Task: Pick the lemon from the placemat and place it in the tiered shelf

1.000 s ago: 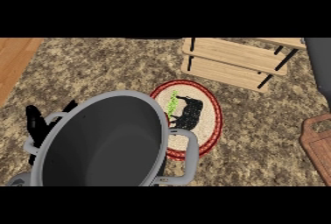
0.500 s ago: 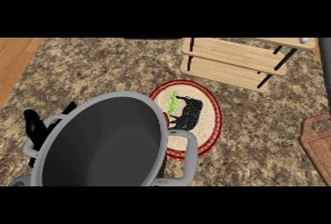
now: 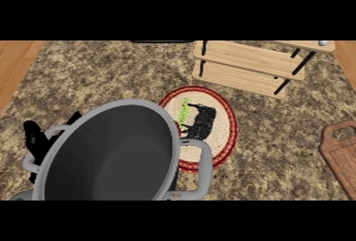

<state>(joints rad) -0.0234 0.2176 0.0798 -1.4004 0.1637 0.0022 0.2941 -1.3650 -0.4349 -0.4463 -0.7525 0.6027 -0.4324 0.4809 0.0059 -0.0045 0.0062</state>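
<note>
Head view: a big grey pot (image 3: 111,155) fills the lower left, its dark inside facing the camera and its looped handle (image 3: 198,162) lying over the lower edge of the placemat (image 3: 222,117). The placemat is round, tan with a red rim, and lies on the speckled counter (image 3: 104,70). On the placemat, just right of the pot's rim, a printed black animal shows near the mat's centre. Green printed grass shows at the animal's left edge; the lemon itself is hidden if it is there. Whether the right hand, out of sight, holds it cannot be told. The left hand (image 3: 35,136) sits left of the pot, mostly behind its rim, fingers up and relaxed. The shelf (image 3: 250,63), pale wood on black legs, stands beyond the placemat to the upper right. A brown board (image 3: 341,150) lies at the right edge.
</note>
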